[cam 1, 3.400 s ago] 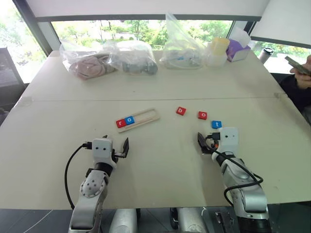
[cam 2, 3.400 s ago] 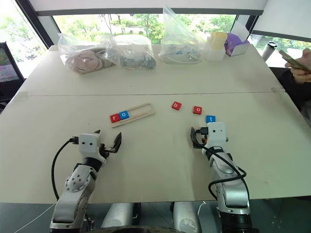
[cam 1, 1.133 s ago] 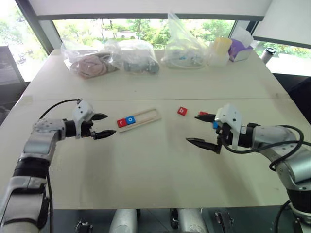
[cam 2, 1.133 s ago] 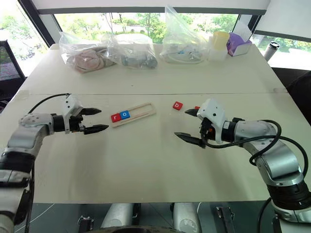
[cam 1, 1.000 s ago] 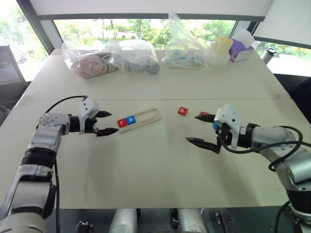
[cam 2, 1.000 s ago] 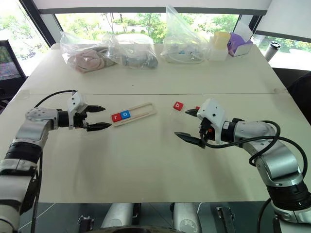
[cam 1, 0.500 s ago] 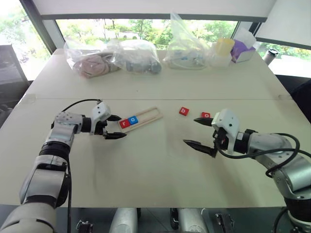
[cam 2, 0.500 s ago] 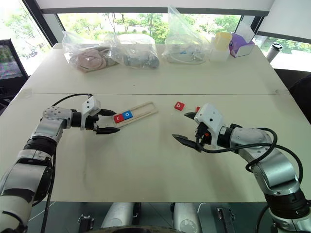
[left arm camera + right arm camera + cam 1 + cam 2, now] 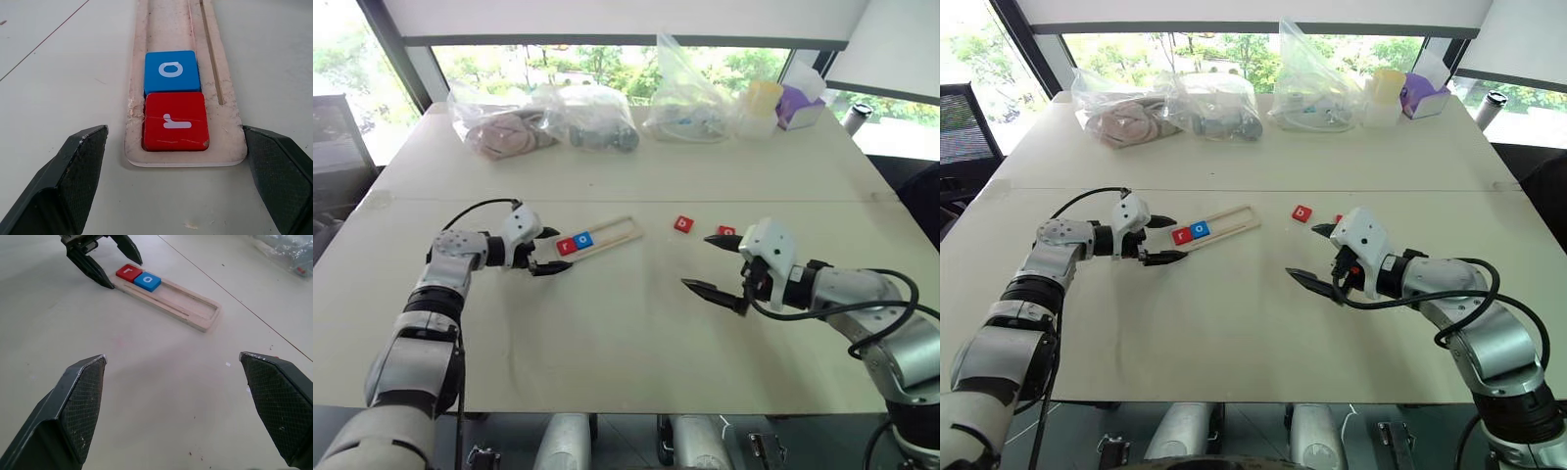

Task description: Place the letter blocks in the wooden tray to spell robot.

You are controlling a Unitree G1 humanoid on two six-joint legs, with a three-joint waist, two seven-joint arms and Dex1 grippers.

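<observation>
Both jaws spread: our left gripper straddles the tray end; closing carelessly could shove it and unseat the r block.

A red block carries a white lowercase "r". A blue block touching it carries a white lowercase "o". Both sit in the wooden tray. A separate red block on the tabletop carries a white "b". Another red block nearby bears a white mark too small to read.
</observation>
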